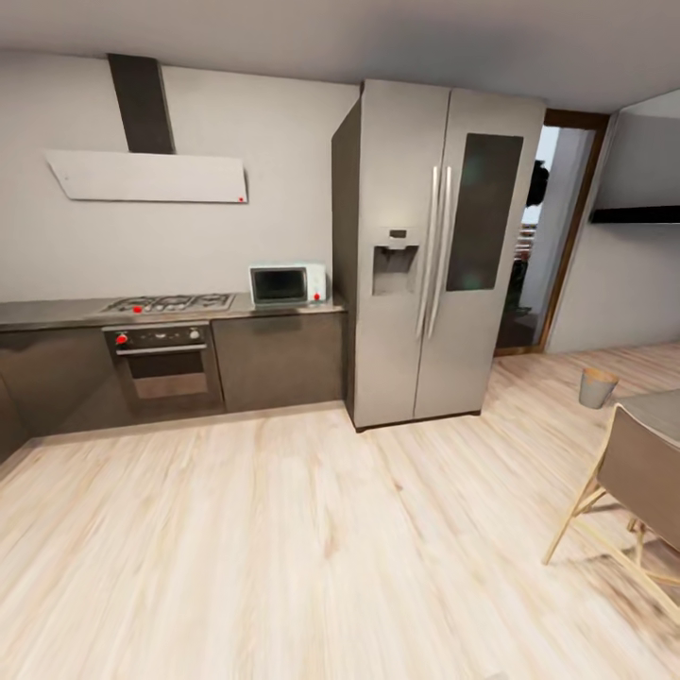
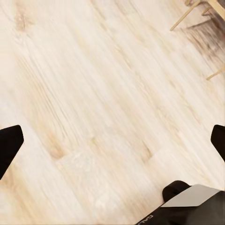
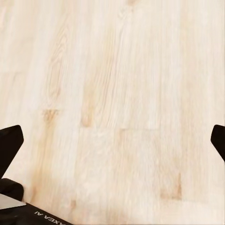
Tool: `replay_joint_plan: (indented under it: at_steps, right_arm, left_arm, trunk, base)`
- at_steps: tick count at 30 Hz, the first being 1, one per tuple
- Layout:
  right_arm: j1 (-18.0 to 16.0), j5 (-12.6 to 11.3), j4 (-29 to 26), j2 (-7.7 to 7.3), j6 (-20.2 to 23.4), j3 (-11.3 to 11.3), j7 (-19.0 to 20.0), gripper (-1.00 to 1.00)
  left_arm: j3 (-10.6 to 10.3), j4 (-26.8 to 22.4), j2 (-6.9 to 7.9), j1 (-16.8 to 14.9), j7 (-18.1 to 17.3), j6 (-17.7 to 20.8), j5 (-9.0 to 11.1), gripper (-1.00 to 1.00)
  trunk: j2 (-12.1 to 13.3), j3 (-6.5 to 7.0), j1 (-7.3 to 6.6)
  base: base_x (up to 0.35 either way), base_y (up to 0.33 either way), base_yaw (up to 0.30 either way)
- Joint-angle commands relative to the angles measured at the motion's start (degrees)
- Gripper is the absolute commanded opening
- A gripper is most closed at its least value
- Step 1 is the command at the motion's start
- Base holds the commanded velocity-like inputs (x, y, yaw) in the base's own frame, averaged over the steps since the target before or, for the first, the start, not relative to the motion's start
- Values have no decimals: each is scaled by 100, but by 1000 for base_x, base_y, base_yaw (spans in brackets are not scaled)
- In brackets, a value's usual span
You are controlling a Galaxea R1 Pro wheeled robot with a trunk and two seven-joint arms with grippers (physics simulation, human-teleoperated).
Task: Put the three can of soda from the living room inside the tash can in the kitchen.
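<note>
The bin (image 1: 597, 386) stands on the wood floor (image 1: 283, 548) at about three o'clock in the head view, just beyond the fridge (image 1: 430, 255) and near the open doorway (image 1: 557, 236), upright with its mouth free, a sensible spot to drop cans into. No cans are in sight. A chair (image 1: 633, 491) sits near it at four o'clock. The counter (image 1: 57, 310) with hob (image 1: 170, 303), oven (image 1: 165, 364) and microwave (image 1: 286, 283) runs from nine o'clock toward the fridge. The left tool (image 2: 112, 140) and right tool (image 3: 112, 140) both hang over bare floor, fingers spread wide and grasping nothing, likely because the robot is only travelling.
</note>
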Motion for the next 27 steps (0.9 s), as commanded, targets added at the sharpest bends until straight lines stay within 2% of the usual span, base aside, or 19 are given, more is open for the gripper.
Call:
replay_joint_plan:
  at_steps: [1,27]
  right_arm:
    - [0,0,0,0,0,0,0,100]
    - [0,0,0,0,0,2,0,100]
  left_arm:
    - [-1,0,0,0,0,0,1,100]
    - [0,0,1,0,0,0,1,100]
  trunk:
    - [0,0,0]
    - [0,0,0]
  base:
    - [348,0,0]
    - [347,0,0]
